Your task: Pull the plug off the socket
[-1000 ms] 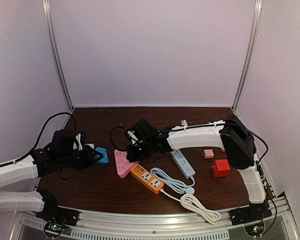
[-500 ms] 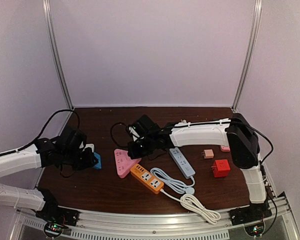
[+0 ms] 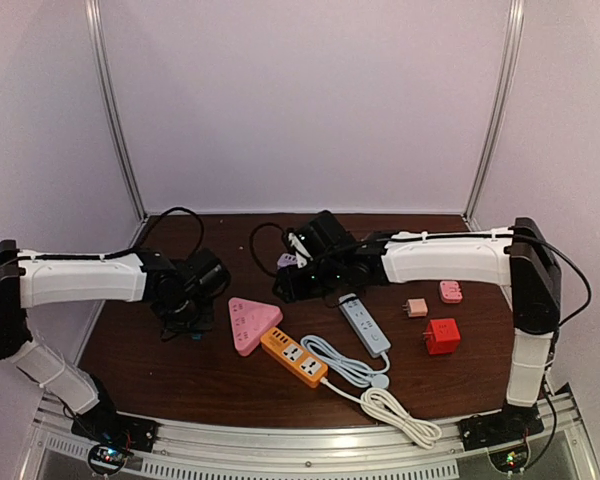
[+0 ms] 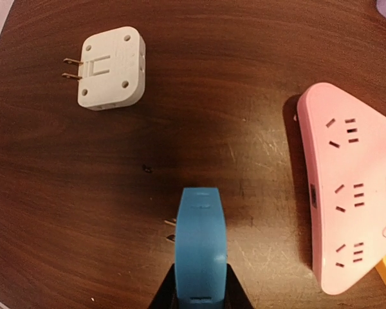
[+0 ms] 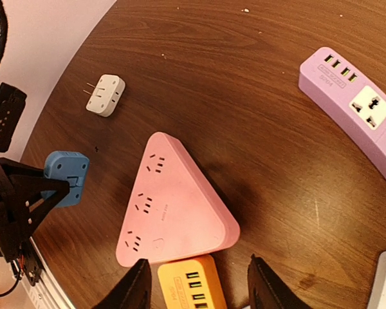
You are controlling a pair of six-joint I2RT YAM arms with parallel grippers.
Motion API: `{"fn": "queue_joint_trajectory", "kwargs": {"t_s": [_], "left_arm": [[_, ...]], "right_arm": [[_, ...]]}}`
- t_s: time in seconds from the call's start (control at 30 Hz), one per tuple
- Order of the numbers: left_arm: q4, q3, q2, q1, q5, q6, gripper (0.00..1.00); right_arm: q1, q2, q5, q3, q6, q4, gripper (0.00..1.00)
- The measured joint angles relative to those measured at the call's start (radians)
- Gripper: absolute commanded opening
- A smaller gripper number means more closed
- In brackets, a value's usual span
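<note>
My left gripper [image 4: 199,299] is shut on a blue plug [image 4: 201,244], which it holds just above the table with two prongs showing on the plug's left side. The plug is free of the pink triangular socket [image 4: 354,193], which lies flat to its right with a gap of bare wood between them. In the right wrist view the blue plug [image 5: 66,177] sits left of the pink socket [image 5: 174,199]. My right gripper [image 5: 199,290] is open and empty, hovering behind the socket. From above, the left gripper [image 3: 190,318] is left of the socket [image 3: 250,322] and the right gripper [image 3: 290,285] behind it.
A white adapter [image 4: 111,67] lies beyond the plug. An orange power strip [image 3: 294,357] touches the socket's near side, with a grey-blue strip [image 3: 364,325] and coiled white cable [image 3: 390,405] to its right. A purple strip [image 5: 354,103] lies behind the socket; a red cube [image 3: 442,336] and small pink adapters [image 3: 450,291] lie further right.
My right gripper has opened and drawn back to the right, off the pink socket. The left gripper has moved down towards the table, still gripping the blue plug.
</note>
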Motion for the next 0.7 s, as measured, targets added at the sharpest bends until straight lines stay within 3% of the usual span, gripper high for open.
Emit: {"fn": "queue_joint_trajectory", "kwargs": {"t_s": [0.23, 0.37, 0.53, 0.7], "left_arm": [[-0.031, 0.045, 0.149, -0.014, -0.064, 0.005, 0.15], [-0.037, 0.052, 0.183, -0.014, -0.074, 0.017, 0.28], [-0.031, 0.075, 0.195, -0.016, -0.076, 0.036, 0.43], [-0.015, 0.091, 0.196, -0.02, -0.076, 0.052, 0.49]], "right_arm": [[-0.052, -0.122, 0.042, -0.148, 0.005, 0.006, 0.75], [-0.087, -0.193, 0.062, -0.235, 0.004, 0.019, 0.83], [-0.119, -0.264, 0.087, -0.304, 0.005, 0.024, 0.9], [-0.133, -0.304, 0.096, -0.34, 0.003, 0.026, 0.95]]}}
